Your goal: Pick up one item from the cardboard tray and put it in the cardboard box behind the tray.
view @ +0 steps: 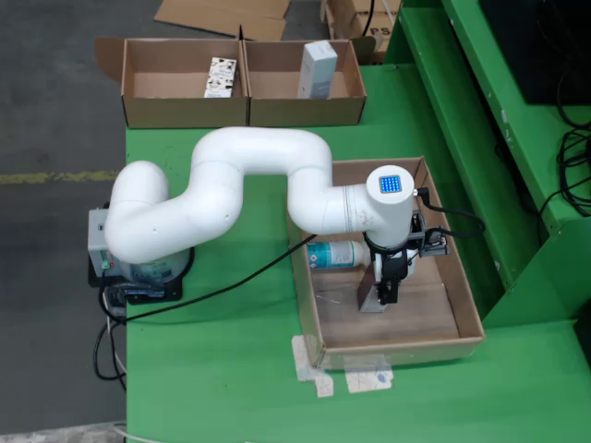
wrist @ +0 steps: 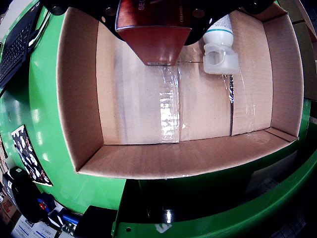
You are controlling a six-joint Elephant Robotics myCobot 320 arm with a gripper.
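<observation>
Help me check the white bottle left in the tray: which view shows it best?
The gripper-mounted view shows the white bottle best: close up, lying on the cardboard tray floor with its clear cap toward the camera. In the fixed overhead view the bottle is small and partly hidden under the arm.

One white robot arm (view: 231,185). One open cardboard tray (view: 466,309) holding two items: one white bottle with teal label (view: 337,253) and one reddish-brown box (wrist: 156,34). At twelve o'clock, two cardboard boxes (view: 185,109), each holding one white carton (view: 316,69).
</observation>
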